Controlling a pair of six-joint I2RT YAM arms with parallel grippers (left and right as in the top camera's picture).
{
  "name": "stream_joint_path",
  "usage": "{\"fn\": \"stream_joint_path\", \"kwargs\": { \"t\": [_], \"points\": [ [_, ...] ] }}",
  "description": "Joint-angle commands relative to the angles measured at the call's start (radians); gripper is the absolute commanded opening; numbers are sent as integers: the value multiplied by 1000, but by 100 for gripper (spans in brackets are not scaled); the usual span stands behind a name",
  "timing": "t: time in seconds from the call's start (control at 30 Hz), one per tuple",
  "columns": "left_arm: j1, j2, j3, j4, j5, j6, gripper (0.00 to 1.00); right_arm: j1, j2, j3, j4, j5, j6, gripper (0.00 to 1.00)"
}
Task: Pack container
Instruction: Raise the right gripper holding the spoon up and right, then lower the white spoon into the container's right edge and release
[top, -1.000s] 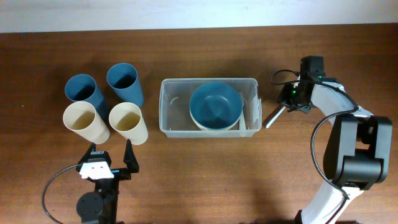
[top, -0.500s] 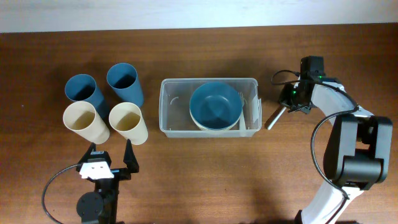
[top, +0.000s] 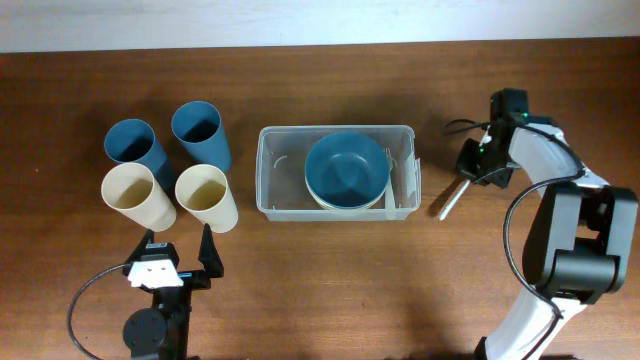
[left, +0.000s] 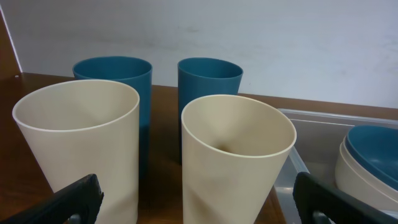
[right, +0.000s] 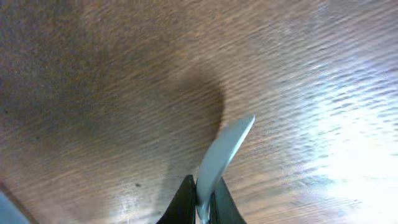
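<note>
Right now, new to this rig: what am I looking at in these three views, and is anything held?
These are two robot arms at a wooden table. One picture looks down from above. The other two come from a camera on each wrist, so each shows its own end effector's fingers. On the table stands a clear container with a blue bowl stacked in a cream bowl. Beside it are two blue cups and two cream cups. The left end effector is open and empty, facing the cups. The right end effector is shut on a thin pale utensil, over bare wood on the container's far side from the cups.
</note>
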Motion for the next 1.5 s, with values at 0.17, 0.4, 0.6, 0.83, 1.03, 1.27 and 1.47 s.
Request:
{"fn": "stream_joint_path", "kwargs": {
  "t": [0.17, 0.4, 0.6, 0.83, 1.03, 1.27, 1.47],
  "points": [
    [-3, -8, -1, -8, 7, 16, 100, -10, 6, 191, -161, -36, -118, 4],
    [-3, -8, -1, -8, 7, 16, 100, -1, 6, 423, -352, -262, -362, 4],
    [-3, -8, -1, -8, 7, 16, 100, 58, 6, 527, -489, -341, -566, 4],
    [-3, -8, -1, -8, 7, 16, 100, 162, 6, 519, -499, -341, -596, 4],
    [-3, -8, -1, -8, 7, 16, 100, 211, 6, 503, -472, -337, -522, 4],
    [-3, -8, -1, -8, 7, 16, 100, 229, 6, 448, -412, -329, -443, 4],
    [-3, -8, -1, -8, 7, 16, 100, 241, 6, 423, -402, -329, -438, 4]
  ]
}}
